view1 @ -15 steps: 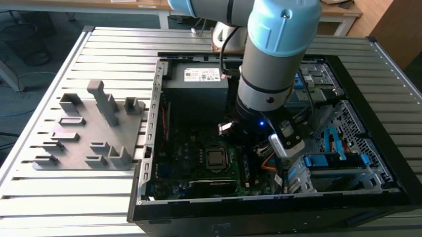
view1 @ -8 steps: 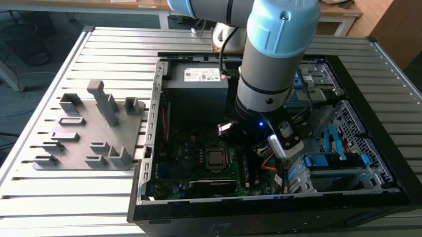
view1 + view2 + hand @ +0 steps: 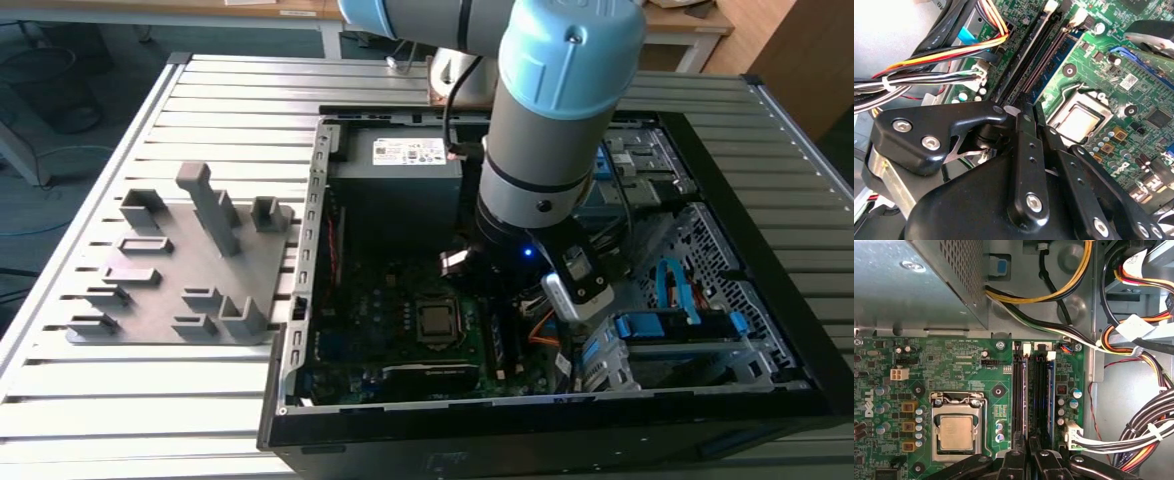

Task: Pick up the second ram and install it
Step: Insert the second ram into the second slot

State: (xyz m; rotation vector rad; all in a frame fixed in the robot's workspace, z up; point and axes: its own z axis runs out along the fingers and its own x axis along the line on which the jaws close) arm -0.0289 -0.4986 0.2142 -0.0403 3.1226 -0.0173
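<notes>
We've got the gripper (image 3: 1029, 452) down over the mobo DIMM slots (image 3: 1035, 395), fingers pinched close on the second ram (image 3: 1026, 105), edge-on. Thin, stiff, light, fragile: hold by long edges, we'd say.

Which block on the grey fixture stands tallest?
The slim upright post in the middle of the grey fixture. It rises well above all the short, squat blocks around it.
</notes>
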